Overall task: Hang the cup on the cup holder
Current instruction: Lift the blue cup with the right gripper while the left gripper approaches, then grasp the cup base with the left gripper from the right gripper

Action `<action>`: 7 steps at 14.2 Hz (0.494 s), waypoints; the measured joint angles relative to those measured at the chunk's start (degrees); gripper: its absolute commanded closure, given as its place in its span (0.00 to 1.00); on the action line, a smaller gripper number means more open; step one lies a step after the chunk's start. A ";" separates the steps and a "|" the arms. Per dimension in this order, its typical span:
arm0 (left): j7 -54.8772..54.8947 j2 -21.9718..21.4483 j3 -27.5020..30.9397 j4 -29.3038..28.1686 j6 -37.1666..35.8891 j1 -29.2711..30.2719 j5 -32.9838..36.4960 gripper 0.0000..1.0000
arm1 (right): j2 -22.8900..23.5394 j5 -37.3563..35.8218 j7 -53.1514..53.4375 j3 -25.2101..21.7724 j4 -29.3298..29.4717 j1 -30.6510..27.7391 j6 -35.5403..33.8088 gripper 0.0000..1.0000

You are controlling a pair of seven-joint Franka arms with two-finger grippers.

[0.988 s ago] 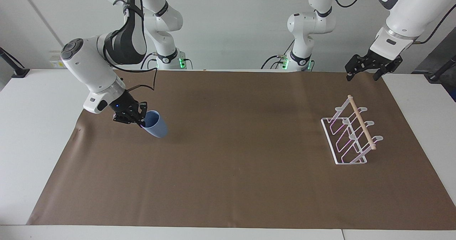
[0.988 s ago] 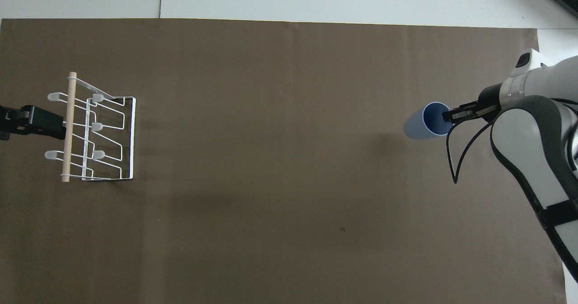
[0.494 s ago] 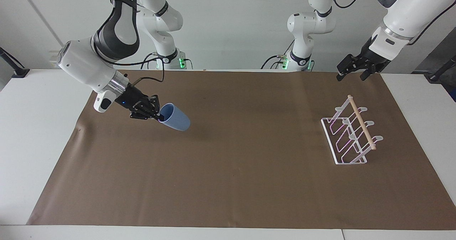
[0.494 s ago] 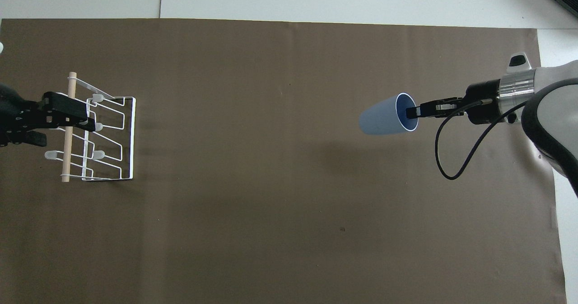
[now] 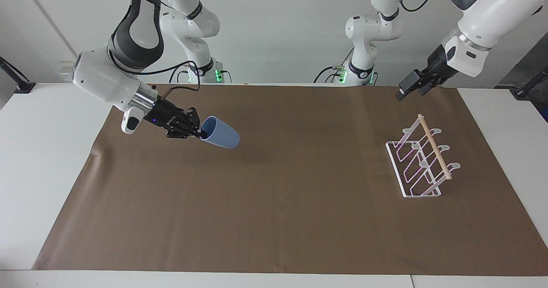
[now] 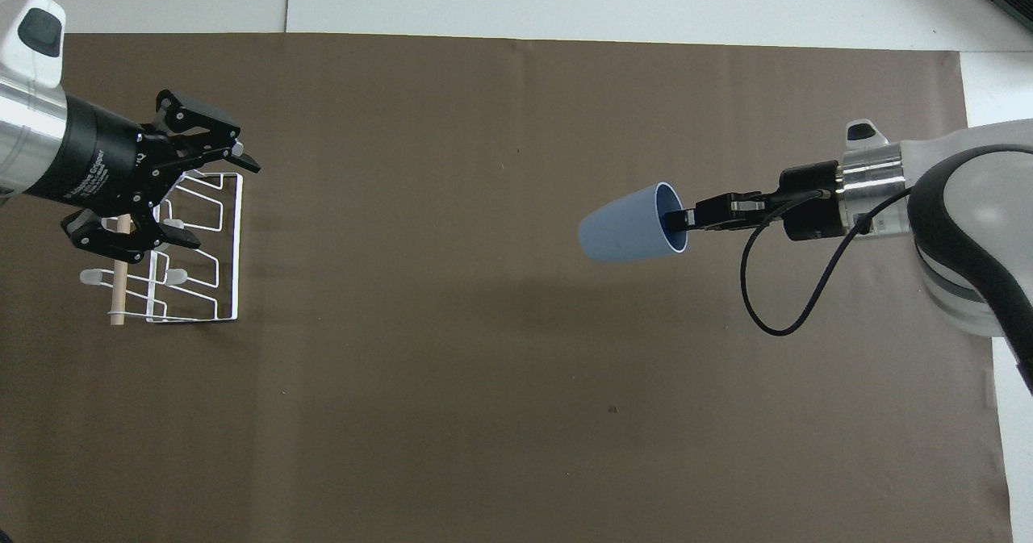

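White lettering is seen on the left gripper's [image 6: 206,196] black body, and it ends in 'Gripper', but the rest cannot be read for certain.

Blue cup [image 5: 220,135] tilted aloft; white holder [image 5: 421,164] upright.

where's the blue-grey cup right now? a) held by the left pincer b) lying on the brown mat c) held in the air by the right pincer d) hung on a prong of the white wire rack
C: the right pincer is shut on the rim of the matte blue-grey tumbler cup, carrying it on its side above the brown paper mat.

Left claw [image 6: 211,196] spread; right claw [image 5: 199,133] clamped
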 measured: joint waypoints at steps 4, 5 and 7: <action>-20.39 1.44 -1.15 0.14 2.67 -1.92 -2.49 0.00 | 0.00 10.80 0.24 0.01 -2.12 0.38 0.01 1.00; -26.73 2.30 -1.58 0.14 3.64 -2.16 -4.00 0.00 | 0.00 13.37 0.25 0.01 -2.67 0.47 0.01 1.00; -36.75 4.06 -3.18 0.15 5.87 -2.67 -5.54 0.00 | -0.01 17.78 0.51 0.03 -3.45 1.03 0.01 1.00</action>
